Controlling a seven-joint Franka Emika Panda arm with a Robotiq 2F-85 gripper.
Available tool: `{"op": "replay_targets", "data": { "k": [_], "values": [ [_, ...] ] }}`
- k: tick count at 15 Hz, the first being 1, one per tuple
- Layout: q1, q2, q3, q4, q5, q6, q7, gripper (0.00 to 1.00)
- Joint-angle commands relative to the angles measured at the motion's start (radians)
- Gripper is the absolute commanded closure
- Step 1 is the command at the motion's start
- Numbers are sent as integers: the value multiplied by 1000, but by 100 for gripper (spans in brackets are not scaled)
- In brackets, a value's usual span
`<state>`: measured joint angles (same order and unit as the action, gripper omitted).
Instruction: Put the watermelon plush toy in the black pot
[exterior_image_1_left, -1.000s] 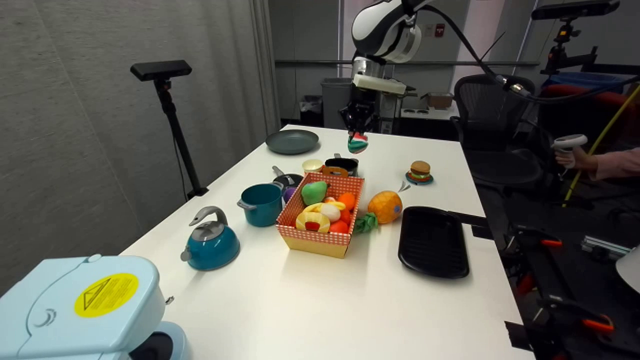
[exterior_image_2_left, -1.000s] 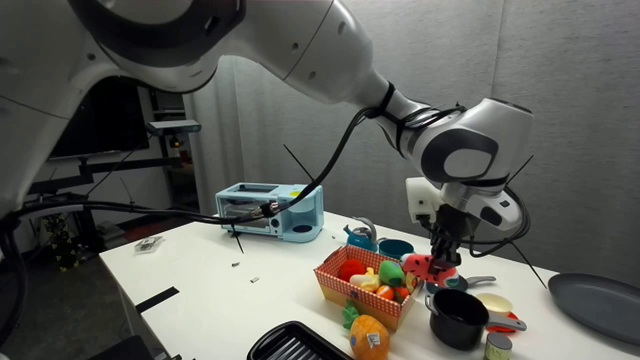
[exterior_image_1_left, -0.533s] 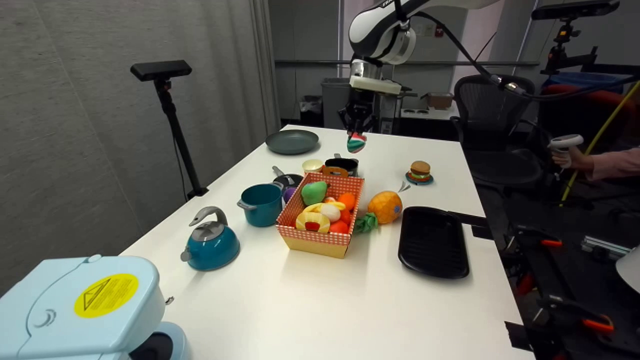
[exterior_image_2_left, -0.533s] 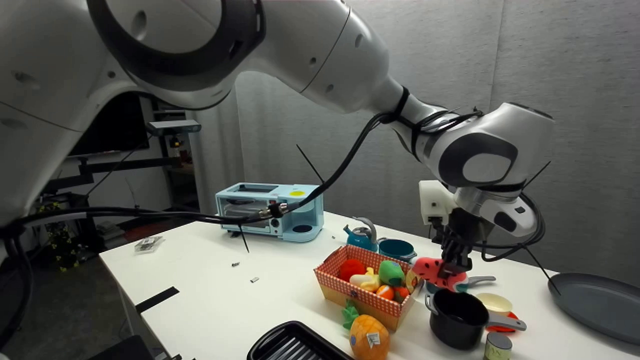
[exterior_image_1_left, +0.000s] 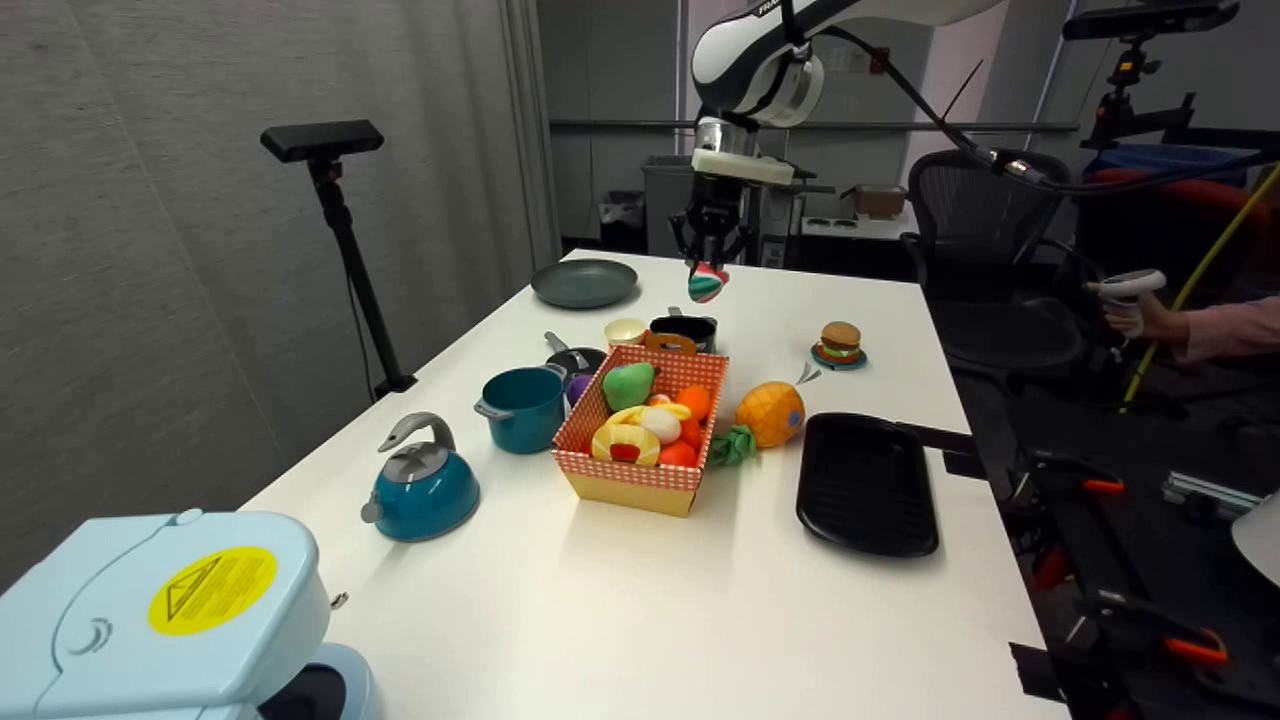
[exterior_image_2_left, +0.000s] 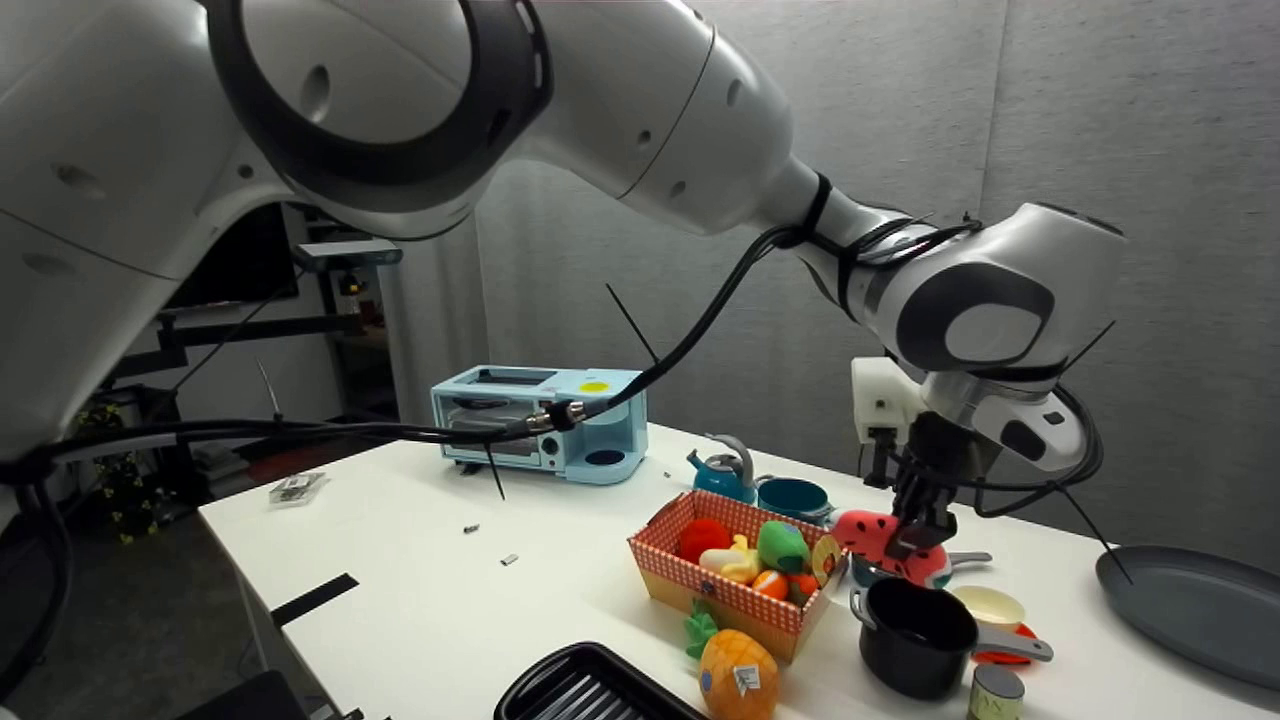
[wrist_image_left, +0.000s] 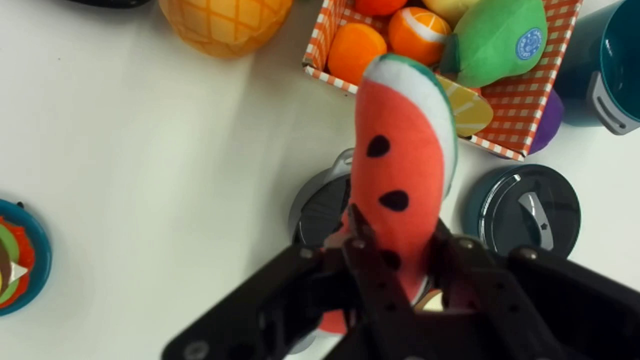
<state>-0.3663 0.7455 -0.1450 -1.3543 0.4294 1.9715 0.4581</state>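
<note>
The watermelon plush toy (exterior_image_2_left: 868, 533) is red with black seeds and a green and white rind. My gripper (exterior_image_2_left: 920, 545) is opening but still holds it up off the table. In an exterior view the toy (exterior_image_1_left: 706, 284) hangs above the black pot (exterior_image_1_left: 706, 338). In the wrist view my fingers (wrist_image_left: 392, 227) pinch the toy (wrist_image_left: 400, 165) from both sides, and it covers much of the black pot (wrist_image_left: 320, 210) below. The black pot (exterior_image_2_left: 905, 655) is upright, with a grey handle; the toy's lower end is just above and behind its far rim.
A red-checked basket (exterior_image_2_left: 715, 590) of plush food stands beside the black pot. A lidded pot (wrist_image_left: 525, 210), a teal pot (exterior_image_1_left: 525, 415), a cream bowl (exterior_image_2_left: 988, 605) and a can (exterior_image_2_left: 996, 692) stand around. A plush pineapple (exterior_image_2_left: 738, 675) and black tray (exterior_image_1_left: 868, 485) lie nearby.
My gripper, holding the toy, has moved toward the pot: rightward in one exterior view and slightly left in another. The toy stays in the grip; the pot and basket have not moved.
</note>
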Motion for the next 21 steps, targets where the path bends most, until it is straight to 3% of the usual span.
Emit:
{"op": "replay_targets", "data": {
  "k": [1,5,7,10,11,21],
  "values": [
    [-24,50,2,91,29,-61,18,41],
    [-29,65,4,116,27,-73,21,10],
    [-28,67,4,120,26,-75,23,0],
    [-29,71,8,128,27,-87,24,0],
    [-14,42,-4,70,4,-42,-1,0],
    [-13,44,-4,70,4,-44,-1,0]
  ]
}}
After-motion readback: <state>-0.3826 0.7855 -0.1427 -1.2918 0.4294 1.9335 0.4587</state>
